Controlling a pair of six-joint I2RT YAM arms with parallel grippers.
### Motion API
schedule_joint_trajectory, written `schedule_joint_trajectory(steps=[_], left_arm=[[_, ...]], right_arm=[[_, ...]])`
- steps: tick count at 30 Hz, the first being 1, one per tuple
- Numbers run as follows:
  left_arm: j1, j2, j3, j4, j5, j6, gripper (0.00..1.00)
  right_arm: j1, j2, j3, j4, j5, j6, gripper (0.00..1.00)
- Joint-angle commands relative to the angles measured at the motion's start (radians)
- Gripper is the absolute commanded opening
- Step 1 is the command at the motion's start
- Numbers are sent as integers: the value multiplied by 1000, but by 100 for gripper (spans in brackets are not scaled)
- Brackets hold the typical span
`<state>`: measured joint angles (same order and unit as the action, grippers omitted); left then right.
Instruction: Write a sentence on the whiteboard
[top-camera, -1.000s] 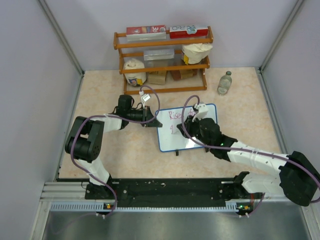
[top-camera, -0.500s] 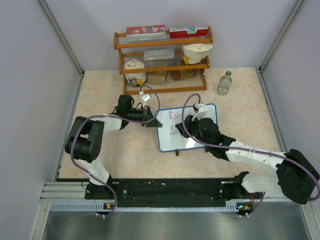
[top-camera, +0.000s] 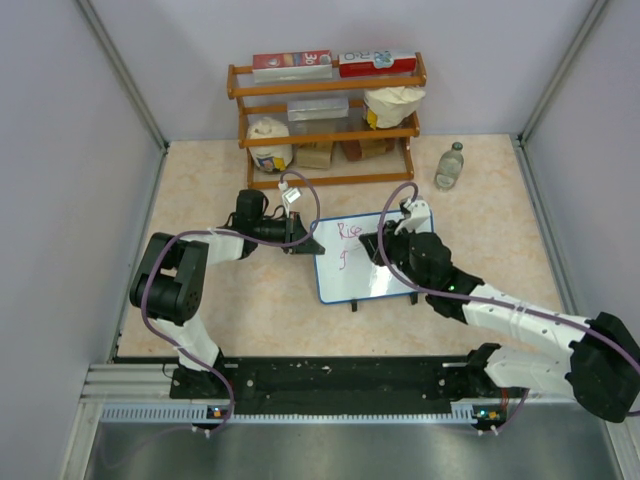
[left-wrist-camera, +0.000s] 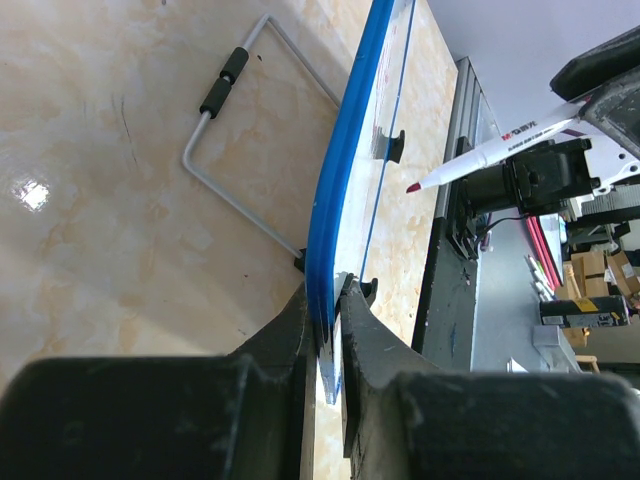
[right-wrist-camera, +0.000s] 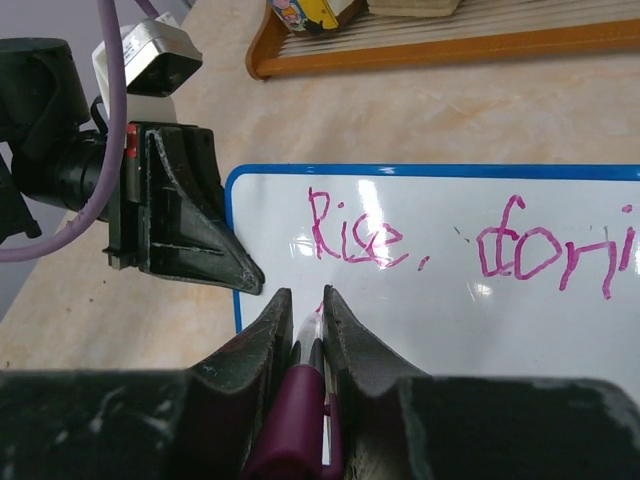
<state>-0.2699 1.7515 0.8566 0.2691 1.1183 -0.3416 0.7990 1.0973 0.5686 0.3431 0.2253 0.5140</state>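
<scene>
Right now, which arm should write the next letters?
Right. The right gripper is shut on the marker, its tip over the board near the lettering. The left gripper is clamped on the board's edge, steadying it.

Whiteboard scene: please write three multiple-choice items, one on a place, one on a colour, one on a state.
1. Where does the bottle stand relative to the wooden rack?
A. On its top shelf.
B. On the table, right of it.
C. Behind it.

2. The lettering on the whiteboard is:
A. green.
B. black.
C. pink-magenta.

3. The left gripper is:
A. shut on the whiteboard's frame.
B. open above the table.
C. shut on the bottle.

Answers: B, it stands on the table beside the rack; C, the strokes are pink-magenta; A, its jaws pinch the blue frame.
</scene>
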Motion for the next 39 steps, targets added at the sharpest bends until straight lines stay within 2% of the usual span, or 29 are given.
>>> schedule_joint_trajectory(steps=[1,15,39], left_arm=[[-11,6,-34,-34,-106,78,0],[-11,3,-37,-34,-107,79,0],[-11,5,-36,-34,-107,78,0]], right_arm=[[-12,13,66,10,32,-38,0],[-17,55,57,2,55,-46,0],[-18,6,-15,-29,13,-37,0]])
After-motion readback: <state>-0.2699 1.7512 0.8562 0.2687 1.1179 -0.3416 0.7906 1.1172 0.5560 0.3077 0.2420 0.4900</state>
